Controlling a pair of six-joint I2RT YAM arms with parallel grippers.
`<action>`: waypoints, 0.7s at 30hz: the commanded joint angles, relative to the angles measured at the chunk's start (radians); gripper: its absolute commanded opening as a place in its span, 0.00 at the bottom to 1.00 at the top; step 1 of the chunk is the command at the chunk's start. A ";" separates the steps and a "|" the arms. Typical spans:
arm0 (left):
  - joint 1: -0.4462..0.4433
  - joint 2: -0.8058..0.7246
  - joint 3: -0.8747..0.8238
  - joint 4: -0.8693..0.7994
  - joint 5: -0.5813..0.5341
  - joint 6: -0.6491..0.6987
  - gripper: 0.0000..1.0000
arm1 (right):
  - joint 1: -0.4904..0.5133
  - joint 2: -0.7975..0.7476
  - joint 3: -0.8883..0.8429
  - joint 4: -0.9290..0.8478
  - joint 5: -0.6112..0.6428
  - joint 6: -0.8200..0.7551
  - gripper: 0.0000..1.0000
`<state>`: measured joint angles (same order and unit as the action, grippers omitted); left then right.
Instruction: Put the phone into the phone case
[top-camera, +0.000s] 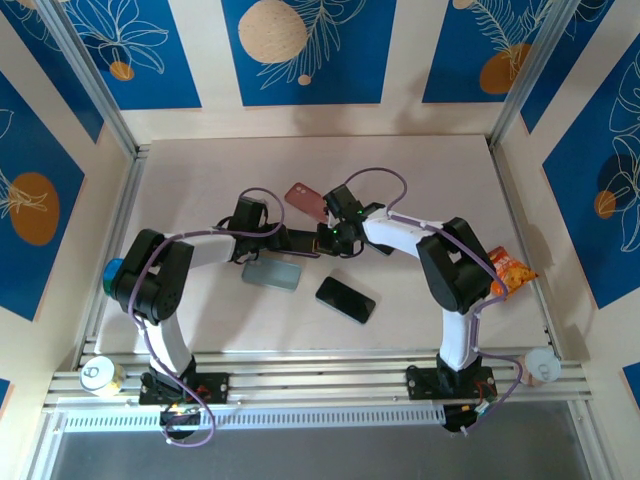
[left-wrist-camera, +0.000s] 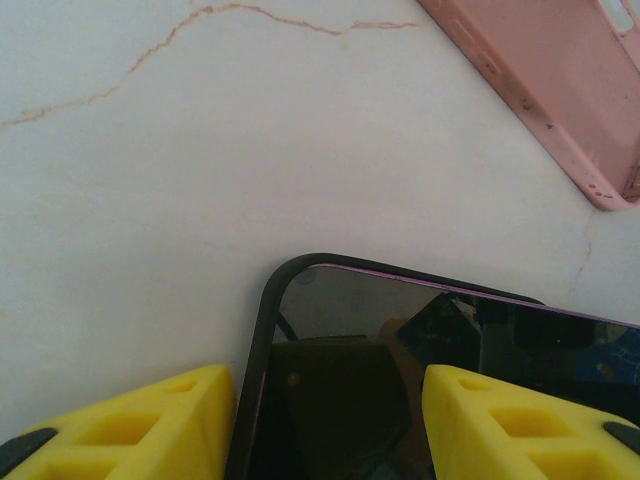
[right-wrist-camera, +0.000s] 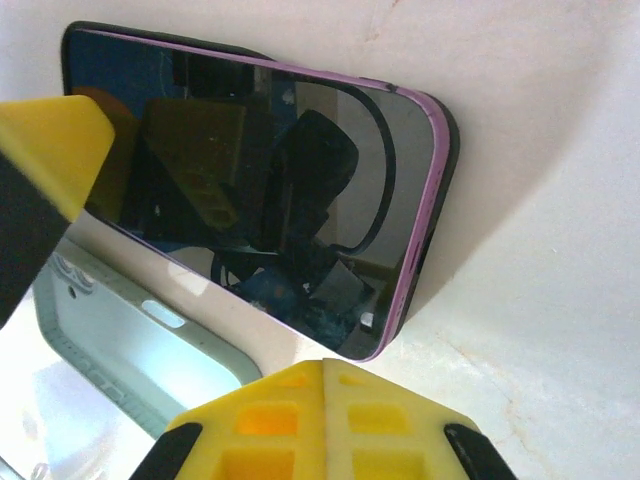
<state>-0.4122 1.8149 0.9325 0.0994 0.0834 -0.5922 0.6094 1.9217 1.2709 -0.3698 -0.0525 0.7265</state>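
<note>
A phone (right-wrist-camera: 250, 170) with a dark screen and purple frame lies inside a black case rim (left-wrist-camera: 262, 330) on the pale table. My left gripper (left-wrist-camera: 330, 400) is open at one corner of the phone (left-wrist-camera: 400, 340). Its left finger (left-wrist-camera: 140, 420) sits just outside the rim and its right finger (left-wrist-camera: 520, 420) hangs over the screen. My right gripper (right-wrist-camera: 325, 365) is shut on nothing, with its tips next to the phone's opposite end. From above, the left gripper (top-camera: 300, 240) and right gripper (top-camera: 335, 238) meet at mid-table and cover most of the phone.
A pink case (top-camera: 305, 200) lies just behind the grippers. A pale blue-grey case (top-camera: 272, 272) and a second black phone (top-camera: 346, 299) lie in front. At the edges are an orange snack packet (top-camera: 510, 272), a can (top-camera: 100, 375) and a white cup (top-camera: 540, 365).
</note>
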 joint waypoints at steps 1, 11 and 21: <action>-0.015 -0.014 -0.003 -0.070 -0.008 0.014 0.53 | 0.002 0.027 -0.010 -0.004 -0.013 0.013 0.00; -0.015 -0.006 0.002 -0.076 -0.008 0.019 0.53 | 0.000 0.082 0.013 -0.028 -0.015 0.007 0.00; -0.017 0.028 0.012 -0.096 0.009 0.017 0.53 | 0.022 0.169 0.095 -0.155 0.045 -0.031 0.00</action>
<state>-0.4133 1.8160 0.9382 0.0879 0.0772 -0.5915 0.6086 2.0022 1.3571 -0.4671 -0.0639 0.7204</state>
